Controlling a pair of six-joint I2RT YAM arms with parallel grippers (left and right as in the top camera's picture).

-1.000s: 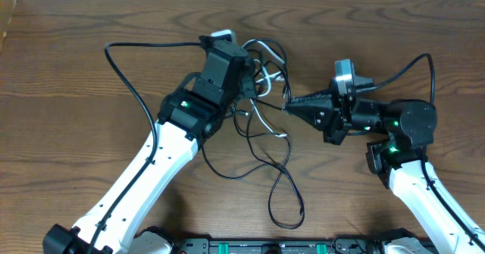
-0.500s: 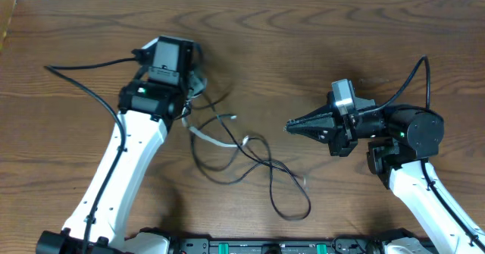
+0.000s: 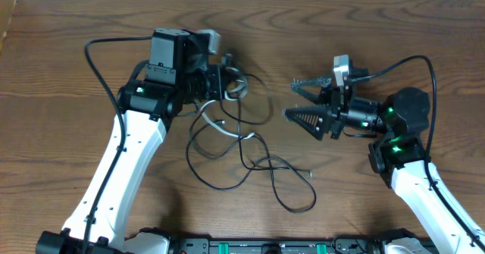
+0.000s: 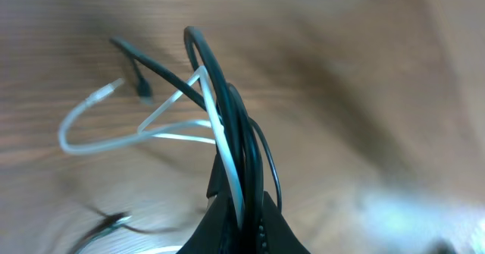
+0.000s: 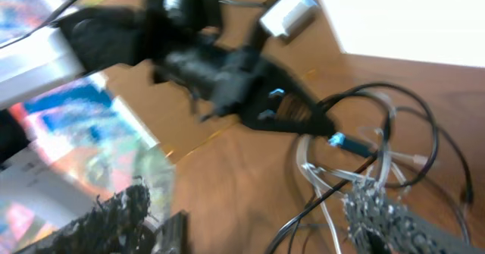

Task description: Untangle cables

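Since half a second ago the left fingers (image 3: 229, 84) have swung back from the far left toward the middle of the table (image 3: 379, 26). The right fingers (image 3: 311, 114), then pressed to a point, now stand spread wide and empty.

The left fingers are pressed together, pinching the knotted part of the cables (image 3: 250, 159). The left wrist view shows several black strands and the white cable (image 4: 163, 133) rising out of the closed tips. From that pinch the loose loops trail down and to the right across the table, ending in a long black loop near the front edge.

The right fingers point at the bundle from the other side, near it but touching nothing. The left seems to hold the knot as an anchor so the strands fan out, while the right has likely opened to take one strand and draw it away.
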